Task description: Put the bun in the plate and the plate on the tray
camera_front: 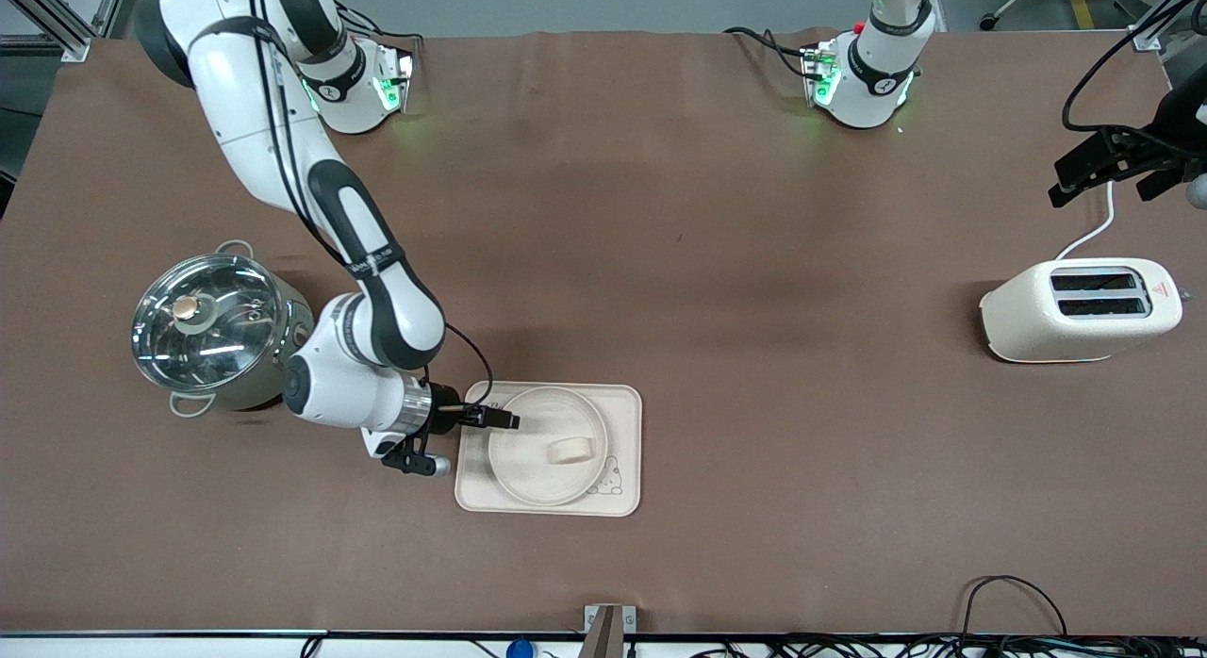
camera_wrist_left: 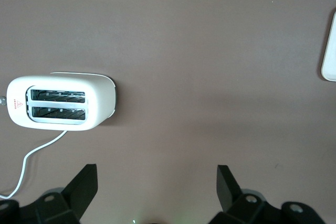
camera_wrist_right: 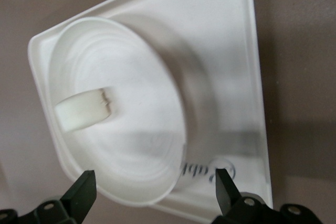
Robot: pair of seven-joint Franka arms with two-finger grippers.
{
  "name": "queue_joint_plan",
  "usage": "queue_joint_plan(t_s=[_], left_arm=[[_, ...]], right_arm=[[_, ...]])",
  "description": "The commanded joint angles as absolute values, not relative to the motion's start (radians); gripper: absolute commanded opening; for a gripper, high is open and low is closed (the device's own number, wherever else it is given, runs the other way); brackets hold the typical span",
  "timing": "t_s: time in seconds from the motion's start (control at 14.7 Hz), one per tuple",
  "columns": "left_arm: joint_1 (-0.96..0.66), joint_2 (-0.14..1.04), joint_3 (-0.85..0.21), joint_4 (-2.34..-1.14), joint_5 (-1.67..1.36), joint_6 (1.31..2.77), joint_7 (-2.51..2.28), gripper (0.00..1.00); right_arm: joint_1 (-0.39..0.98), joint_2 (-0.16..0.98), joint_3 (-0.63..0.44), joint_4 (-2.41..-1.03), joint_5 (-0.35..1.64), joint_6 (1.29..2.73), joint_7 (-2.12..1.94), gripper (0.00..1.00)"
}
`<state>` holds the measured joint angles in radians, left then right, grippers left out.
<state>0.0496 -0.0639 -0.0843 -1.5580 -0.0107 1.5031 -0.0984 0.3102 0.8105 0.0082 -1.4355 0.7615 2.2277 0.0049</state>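
The round cream plate (camera_front: 528,471) lies on the cream tray (camera_front: 622,422), which is nearer to the front camera than the table's middle. The small cream bun (camera_front: 571,449) lies inside the plate. My right gripper (camera_front: 500,419) is open, low at the plate's rim on the side toward the right arm's end. In the right wrist view its gripper (camera_wrist_right: 155,190) straddles the plate's (camera_wrist_right: 131,129) rim with nothing held; the bun (camera_wrist_right: 84,109) and tray (camera_wrist_right: 226,77) show there. My left gripper (camera_front: 1108,189) waits open in the air above the table beside the toaster; the left wrist view shows that gripper (camera_wrist_left: 157,184) empty.
A steel pot with a glass lid (camera_front: 212,328) stands close to the right arm's elbow. A cream toaster (camera_front: 1080,309) with a white cord sits toward the left arm's end; it shows in the left wrist view (camera_wrist_left: 63,100), with a tray corner (camera_wrist_left: 331,51).
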Motion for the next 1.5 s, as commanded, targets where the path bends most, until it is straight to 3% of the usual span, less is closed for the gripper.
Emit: queue_joint_plan(t_s=[0.0, 0.41, 0.54, 0.88, 1.43], left_arm=[[0.048, -0.075, -0.083, -1.562, -0.025, 1.5, -0.094, 1.0], [0.046, -0.075, -0.084, -1.562, -0.025, 1.493, -0.1, 1.0], [0.045, -0.075, -0.084, -1.56, -0.023, 1.493, -0.1, 1.0], [0.041, -0.075, -0.087, -1.557, -0.014, 1.493, -0.098, 1.0], [0.041, -0.074, -0.107, -1.549, -0.006, 1.491, -0.078, 1.0]], right_arm=[[0.256, 0.695, 0.015, -1.488, 0.749, 2.113, 0.006, 1.0], [0.204, 0.421, -0.04, -1.678, 0.626, 2.053, 0.018, 1.0], [0.196, 0.344, -0.08, -1.672, 0.508, 1.942, 0.023, 1.0], [0.149, 0.165, -0.097, -1.664, 0.223, 1.823, 0.011, 1.0], [-0.038, -0.021, -0.087, -1.632, 0.054, 1.573, -0.026, 1.0]])
